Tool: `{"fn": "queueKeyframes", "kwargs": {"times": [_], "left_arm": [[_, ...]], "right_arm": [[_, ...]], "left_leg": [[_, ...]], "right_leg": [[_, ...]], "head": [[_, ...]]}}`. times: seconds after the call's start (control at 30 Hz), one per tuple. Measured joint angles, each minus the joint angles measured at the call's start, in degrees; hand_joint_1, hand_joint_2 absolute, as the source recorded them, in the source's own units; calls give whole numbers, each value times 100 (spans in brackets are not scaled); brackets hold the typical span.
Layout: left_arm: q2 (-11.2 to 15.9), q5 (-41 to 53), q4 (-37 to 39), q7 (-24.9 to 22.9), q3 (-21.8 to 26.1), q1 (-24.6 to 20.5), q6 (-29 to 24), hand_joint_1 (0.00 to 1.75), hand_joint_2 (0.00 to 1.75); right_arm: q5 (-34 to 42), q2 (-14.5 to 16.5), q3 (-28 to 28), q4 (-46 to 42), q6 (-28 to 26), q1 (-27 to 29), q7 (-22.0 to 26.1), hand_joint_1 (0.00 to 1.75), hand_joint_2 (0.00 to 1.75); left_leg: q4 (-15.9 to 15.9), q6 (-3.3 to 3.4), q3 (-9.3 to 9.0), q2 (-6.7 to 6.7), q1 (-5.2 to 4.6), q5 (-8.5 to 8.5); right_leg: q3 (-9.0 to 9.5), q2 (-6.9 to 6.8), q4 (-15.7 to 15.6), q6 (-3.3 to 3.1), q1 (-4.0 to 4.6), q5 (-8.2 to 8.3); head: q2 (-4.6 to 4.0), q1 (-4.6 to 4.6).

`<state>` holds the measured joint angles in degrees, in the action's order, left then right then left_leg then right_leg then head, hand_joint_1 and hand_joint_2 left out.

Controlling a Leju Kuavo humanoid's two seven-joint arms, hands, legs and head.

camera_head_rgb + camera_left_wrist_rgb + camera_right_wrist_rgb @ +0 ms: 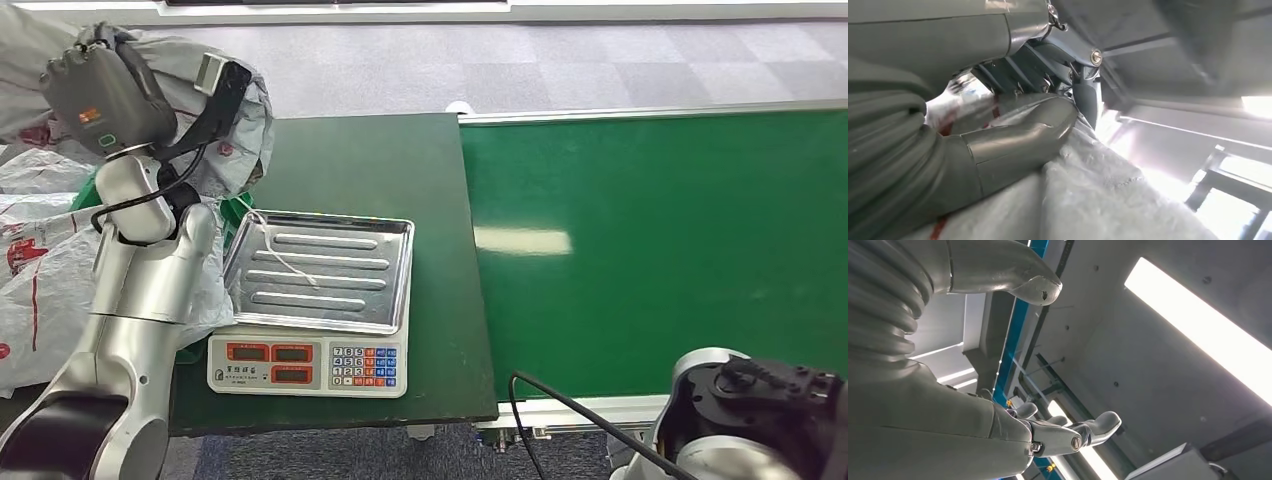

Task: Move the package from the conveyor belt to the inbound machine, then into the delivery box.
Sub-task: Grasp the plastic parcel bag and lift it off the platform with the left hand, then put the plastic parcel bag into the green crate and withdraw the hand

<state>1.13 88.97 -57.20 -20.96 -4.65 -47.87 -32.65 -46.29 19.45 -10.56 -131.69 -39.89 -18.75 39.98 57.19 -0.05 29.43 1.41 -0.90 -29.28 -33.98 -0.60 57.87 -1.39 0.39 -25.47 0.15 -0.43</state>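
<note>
From the head view, the left hand (215,90) is raised over the desk's (350,170) left edge, gripping a grey package (255,115) above other bags; the scale (315,300) tray has only a thin white string in it and the conveyor belt (660,240) lies bare. The left wrist view shows the thumb and fingers (1083,95) clamped on the crinkled package (1088,200). In the right wrist view, the right hand (1048,360) is spread, holding nothing.

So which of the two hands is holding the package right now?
The left hand, raised at the table's far left corner, grips the grey package. The right hand holds nothing, fingers apart.
</note>
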Motion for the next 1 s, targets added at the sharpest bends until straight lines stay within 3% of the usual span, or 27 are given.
{"fn": "queueKeyframes", "kwargs": {"times": [0.27,0.5,0.7,0.83,1.0], "left_arm": [[207,1,478,69,-170,-226,34,175,175],[578,-247,2040,-370,-99,-968,455,175,175],[874,-1174,3122,-526,603,-1127,603,175,175],[1147,-1615,3581,-1108,1188,-998,838,175,175],[1337,-1782,3852,-1188,1662,-779,866,175,175]], "right_arm": [[-2,0,0,0,1,1,0,0,175],[-184,-3,-25,-2,1,39,4,0,175],[-181,-14,-26,-11,1,106,4,0,175],[-86,-38,-12,-77,-1,189,3,0,175],[-54,-58,15,-142,-2,259,2,0,175]], "left_leg": [[0,0,8,0,-1,-2],[0,0,11,21,-1,-1],[-5,-2,13,22,6,0],[-6,-5,15,26,9,-1],[-6,-5,25,2,9,-1]], "right_leg": [[-7,2,0,0,-2,-1],[-16,17,0,0,-2,4],[-20,18,2,-3,6,2],[-25,25,3,-8,9,-2],[-29,8,3,-12,10,-5]], "head": [[0,-1],[0,-1],[0,-1],[0,-1],[0,-1]]}}
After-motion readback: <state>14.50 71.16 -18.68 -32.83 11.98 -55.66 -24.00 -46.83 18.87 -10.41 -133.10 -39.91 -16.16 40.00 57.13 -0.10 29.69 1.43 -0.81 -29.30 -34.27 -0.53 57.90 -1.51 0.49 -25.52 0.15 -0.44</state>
